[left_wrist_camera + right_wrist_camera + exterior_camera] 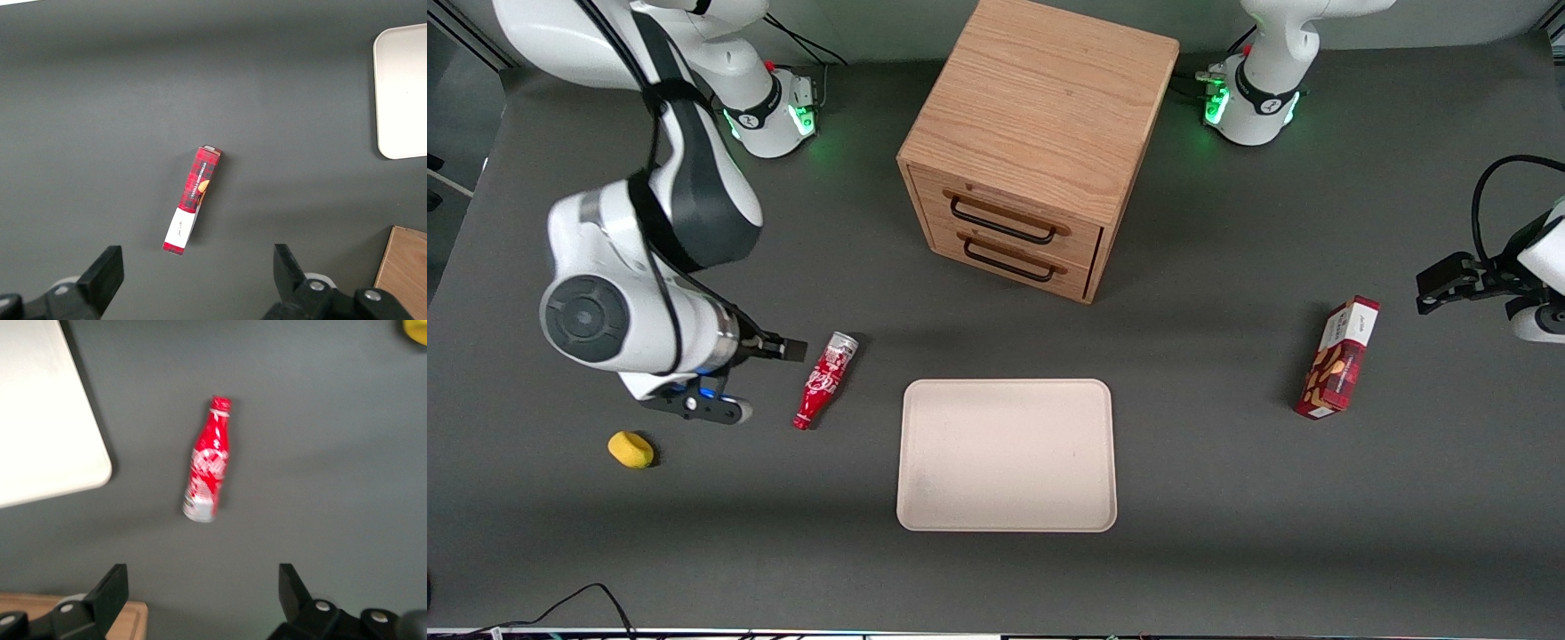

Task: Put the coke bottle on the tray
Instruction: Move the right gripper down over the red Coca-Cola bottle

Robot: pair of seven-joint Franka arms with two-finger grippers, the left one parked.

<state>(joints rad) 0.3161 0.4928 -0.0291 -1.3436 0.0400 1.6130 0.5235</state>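
Coke bottle point(824, 380) lies flat on the dark table point(1227, 498), off the tray point(1007, 454) and apart from it, toward the working arm's end; silver base points toward the drawer unit point(1040, 147), red cap toward the front camera; white script shows along the red body. In the right wrist view the bottle point(209, 461) lies alone on bare table w/ a tray corner point(47, 420) near it, not touching.

Gripper point(769, 348) is high above the table, still short of the bottle, holding nothing; wrist view shows both fingers point(110, 590) spread wide apart w/ the bottle lying out ahead of the gap, not between them.

Tray is cream, rectangular, rounded corners, low rim, nothing on it; it lies nearer the front camera than the wooden drawer unit, which has two drawers w/ dark handles, both shut.

Yellow lump point(631, 449) rests on the table nearer the front camera than the gripper, well apart from the bottle; can't tell what it is.

Red snack box point(1338, 358) lies toward the parked arm's end, well apart from the tray; left wrist view shows the same box point(192, 200) lying flat.
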